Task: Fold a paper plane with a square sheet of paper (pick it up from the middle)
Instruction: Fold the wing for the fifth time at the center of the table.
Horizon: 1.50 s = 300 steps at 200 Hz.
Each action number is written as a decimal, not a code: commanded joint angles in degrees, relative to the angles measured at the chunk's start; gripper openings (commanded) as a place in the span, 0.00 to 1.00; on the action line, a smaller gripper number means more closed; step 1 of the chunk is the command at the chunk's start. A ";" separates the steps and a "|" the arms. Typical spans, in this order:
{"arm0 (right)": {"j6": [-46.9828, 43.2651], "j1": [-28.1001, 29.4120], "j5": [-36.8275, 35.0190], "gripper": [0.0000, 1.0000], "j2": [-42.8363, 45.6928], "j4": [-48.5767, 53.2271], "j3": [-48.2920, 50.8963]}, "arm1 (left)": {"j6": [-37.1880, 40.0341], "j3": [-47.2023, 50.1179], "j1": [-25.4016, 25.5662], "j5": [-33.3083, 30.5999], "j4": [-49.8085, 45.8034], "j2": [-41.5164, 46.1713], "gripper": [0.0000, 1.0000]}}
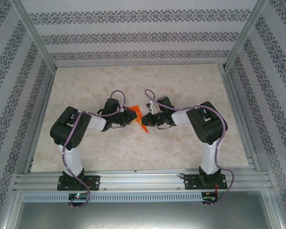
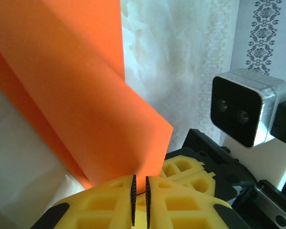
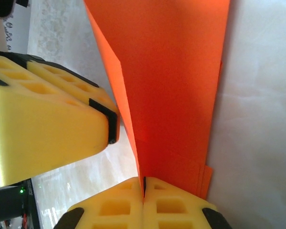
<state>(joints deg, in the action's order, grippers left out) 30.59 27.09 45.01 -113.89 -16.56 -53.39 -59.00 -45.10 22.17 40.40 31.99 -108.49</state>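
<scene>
Paper plane [image 3: 176,86] — orange-red, half-folded, overlapping layers, crisp edges.

White-black arms [image 1: 74,160]; purple cables [image 1: 117,91]; yellow fingers [image 2: 100,205]

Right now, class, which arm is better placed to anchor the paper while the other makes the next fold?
Right, probably. The right gripper is shut tight on an edge of the orange paper. The left gripper shows a slit between its pads at the paper's corner, so its hold looks less sure.
</scene>
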 commanded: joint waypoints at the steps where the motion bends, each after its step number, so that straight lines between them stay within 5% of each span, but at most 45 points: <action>1: 1.27 -0.55 0.12 0.00 -1.75 -0.40 0.17 | -0.23 0.81 0.50 0.69 2.99 -0.98 0.17; 85: 1.30 -0.59 -0.28 0.00 -2.30 2.17 -0.64 | 2.04 -1.37 0.85 -0.74 -1.53 -3.11 0.16; 186: -1.32 -0.81 1.95 0.21 4.08 13.11 -1.89 | 3.37 -2.37 0.85 -3.93 -8.96 -4.10 0.14; 300: -3.68 -1.05 -1.06 0.04 1.84 16.11 -1.12 | 3.02 -4.36 0.90 -2.60 -9.06 -3.81 0.15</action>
<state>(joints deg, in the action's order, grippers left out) 27.66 26.72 44.40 -110.56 -0.60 -55.00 -57.41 -48.31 22.55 39.22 24.58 -110.69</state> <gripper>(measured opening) 0.073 0.147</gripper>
